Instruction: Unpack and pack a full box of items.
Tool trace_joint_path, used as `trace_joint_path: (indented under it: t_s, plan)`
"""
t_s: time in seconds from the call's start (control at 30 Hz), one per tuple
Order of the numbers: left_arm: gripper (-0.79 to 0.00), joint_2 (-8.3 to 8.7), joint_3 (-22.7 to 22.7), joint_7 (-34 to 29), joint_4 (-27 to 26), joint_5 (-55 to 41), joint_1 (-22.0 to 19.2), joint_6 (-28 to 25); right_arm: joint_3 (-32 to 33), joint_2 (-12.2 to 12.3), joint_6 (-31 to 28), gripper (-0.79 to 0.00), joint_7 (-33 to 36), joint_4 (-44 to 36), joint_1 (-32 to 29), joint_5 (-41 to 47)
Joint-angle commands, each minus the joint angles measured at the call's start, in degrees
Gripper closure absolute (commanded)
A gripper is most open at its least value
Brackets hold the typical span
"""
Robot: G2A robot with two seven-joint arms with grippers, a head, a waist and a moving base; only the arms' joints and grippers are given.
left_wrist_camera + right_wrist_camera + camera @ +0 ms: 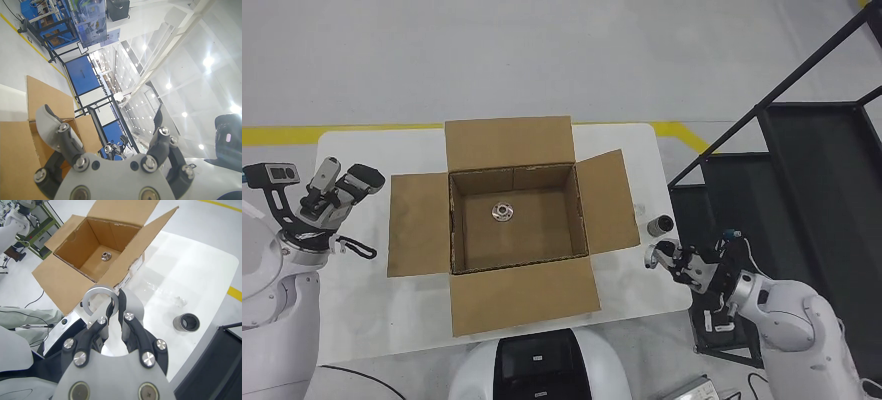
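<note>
Unpacking judged nearly done: flange [502,211] lies in box [510,142]; bushing [663,222] set on table [632,150]; ring [100,288] clamped by right gripper [115,302] near box; left gripper [102,115] spread wide, empty. Repacking judged not begun.

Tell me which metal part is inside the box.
The flanged hub, alone on the floor of the box. The ring is clamped in the right gripper, and the sleeve sits on the table outside it.

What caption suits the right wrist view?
Right gripper clamps a metal ring beside the cardboard box, one flanged hub inside.
</note>
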Motion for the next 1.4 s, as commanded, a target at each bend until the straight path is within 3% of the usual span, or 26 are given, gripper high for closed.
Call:
trace_joint_path:
  t_s: [0.0,0.43,0.8,1.37]
  plan:
    - [-0.785,0.00,0.0,0.0,0.0,0.0,0.0,0.0,-0.4,0.1,0.7,0.000,-0.6,0.2,-0.2,-3.0]
    - [-0.785,0.00,0.0,0.0,0.0,0.0,0.0,0.0,-7.3,0.7,2.2,0.000,-3.0,0.1,2.0,-21.6]
    - [-0.785,0.00,0.0,0.0,0.0,0.0,0.0,0.0,-7.4,0.7,2.5,0.000,-3.0,0.3,2.0,-21.7]
    - [-0.785,0.00,0.0,0.0,0.0,0.0,0.0,0.0,-17.1,1.0,20.6,0.000,3.7,13.7,12.6,-39.6]
